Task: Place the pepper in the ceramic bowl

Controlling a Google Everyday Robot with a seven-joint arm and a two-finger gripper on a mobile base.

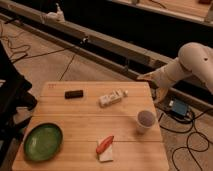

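- Now, look at the far right corner of the counter. Your end effector hangs there, just past the back edge. It sits at the tip of the pale arm that comes in from the right.
- The end effector is wide open. It is well apart from the pepper.
- You can see the pepper near the front edge of the counter, a bit right of the middle. It is red and slim. It lies slanted on top of a pale sponge block and touches it.
- Your ceramic bowl sits at the front left corner. It is green and round, with a darker rim. Bare wood lies between it and the pepper.
- A white paper cup stands upright near the right edge, behind the pepper and to its right.
- A white bottle lies on its side near the back of the counter. A small black block lies to the left of it, apart from it.
- Dark cables run over the floor. A small blue box sits on the floor at the right, below the arm.
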